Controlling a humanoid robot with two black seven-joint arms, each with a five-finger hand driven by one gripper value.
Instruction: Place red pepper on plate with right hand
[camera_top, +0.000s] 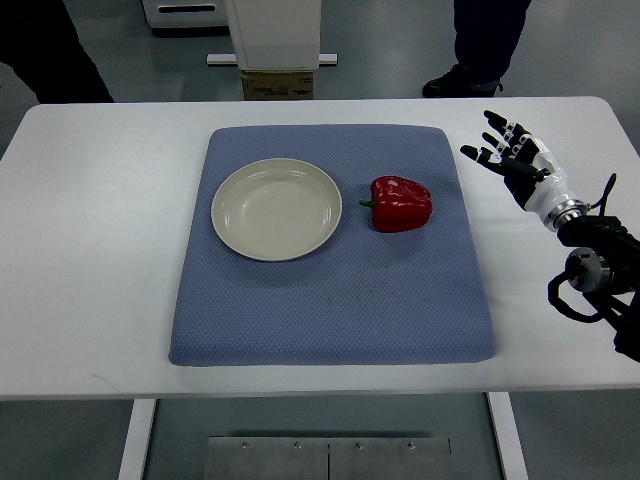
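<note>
A red pepper lies on its side on a blue mat, just right of a cream plate. The plate holds nothing. My right hand is over the white table to the right of the mat, fingers spread and holding nothing, about a hand's width from the pepper. The left arm is out of view.
The white table carries the mat in its middle. Beyond the far edge stand a white column with a cardboard box and a person's legs and shoe. Another dark-clad person stands at the far left.
</note>
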